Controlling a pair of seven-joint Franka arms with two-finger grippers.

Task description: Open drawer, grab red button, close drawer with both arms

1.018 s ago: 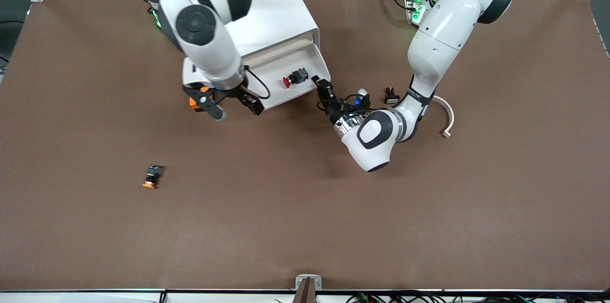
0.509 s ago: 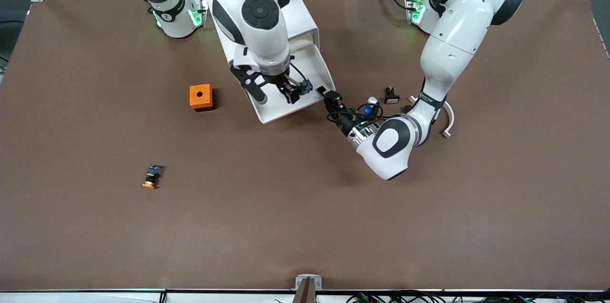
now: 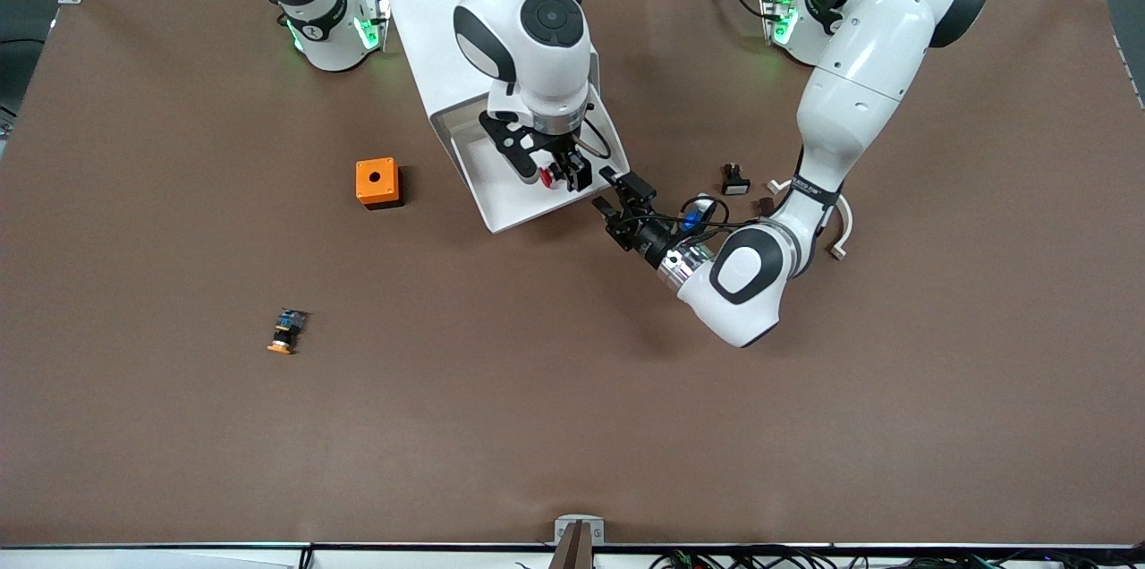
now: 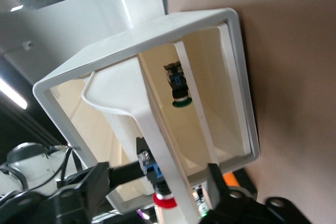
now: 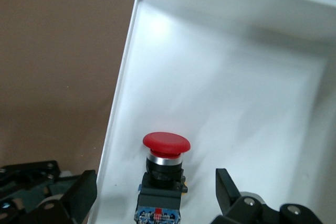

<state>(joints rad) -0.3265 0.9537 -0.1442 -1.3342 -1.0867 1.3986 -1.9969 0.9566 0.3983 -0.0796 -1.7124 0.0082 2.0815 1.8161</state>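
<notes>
The small push button [image 5: 161, 174] with its glossy red mushroom cap, black body and blue rear part lies on the smooth floor of the pulled-out white plastic drawer [image 3: 501, 209], its cap pointing toward the drawer's interior. The right gripper [image 3: 547, 171] hangs just over it inside the drawer, its 2 black fingers spread wide on either side of the button and gripping nothing. The left gripper [image 3: 623, 198] sits at the drawer's front corner toward the left arm's end of the table; its fingers are parted around the drawer's thin white front rim and have hold of nothing.

Judging from this, the main risk is the rounded, slick cap: if the fingers close on it rather than on the squarer black body, the button could squirt out or roll across the glossy drawer floor. The drawer, no longer clamped, might also shift if the right gripper bumps its wall.

An orange cube box [image 3: 377, 182] with a hole stands on the matte brown table covering [image 3: 572, 417].
</notes>
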